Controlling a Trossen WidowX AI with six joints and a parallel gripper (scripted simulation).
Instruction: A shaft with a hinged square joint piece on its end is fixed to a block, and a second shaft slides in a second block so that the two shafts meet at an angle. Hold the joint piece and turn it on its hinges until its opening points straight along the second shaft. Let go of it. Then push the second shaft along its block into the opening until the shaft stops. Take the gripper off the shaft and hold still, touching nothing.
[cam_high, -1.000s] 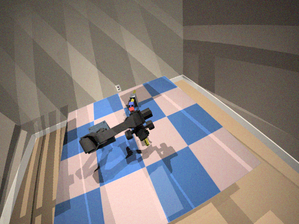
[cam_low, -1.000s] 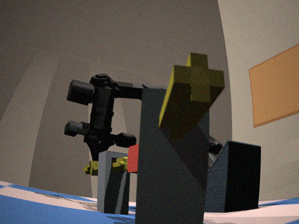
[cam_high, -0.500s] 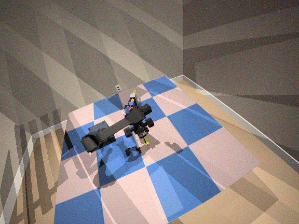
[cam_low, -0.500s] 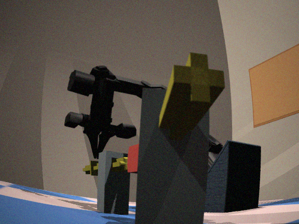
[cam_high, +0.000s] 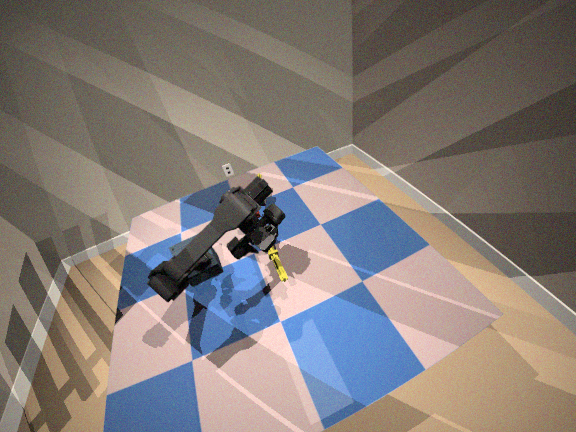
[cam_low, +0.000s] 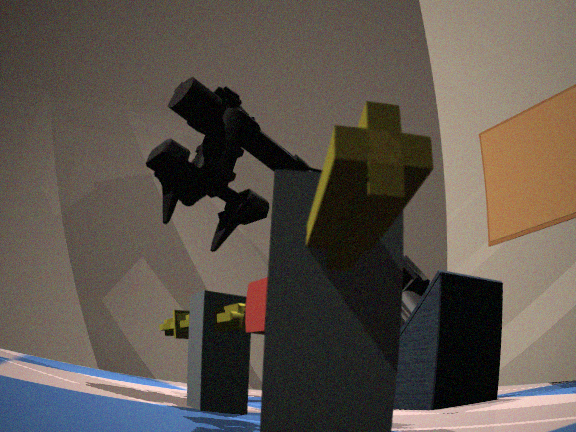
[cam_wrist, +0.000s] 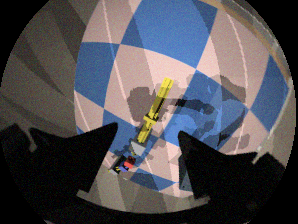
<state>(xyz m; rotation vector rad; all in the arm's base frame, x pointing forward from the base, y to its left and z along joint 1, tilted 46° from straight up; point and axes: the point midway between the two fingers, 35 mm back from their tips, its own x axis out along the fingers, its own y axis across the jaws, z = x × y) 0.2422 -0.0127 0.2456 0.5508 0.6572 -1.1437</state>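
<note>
The second shaft (cam_high: 279, 267) (cam_wrist: 161, 100) is yellow, with a collar, and runs through a grey block (cam_low: 218, 355) (cam_wrist: 138, 147). Its inner end shows in the exterior view close by the red joint piece (cam_low: 256, 307) (cam_wrist: 130, 161); whether they touch, and exactly where the opening points, I cannot tell. The first shaft (cam_low: 350, 185) is yellow with a cross-shaped end, on a tall dark block (cam_low: 320, 320) that hides part of the joint. My gripper (cam_low: 190, 235) (cam_wrist: 148, 130) is open and empty, its fingers wide apart, above the second shaft and its block, touching neither.
The arm (cam_high: 200, 245) reaches over from the left and hides much of the joint in the top view. A dark blue block (cam_low: 465, 345) stands at the right in the exterior view. Walls rise behind the blue and pink checkered surface (cam_high: 350, 345).
</note>
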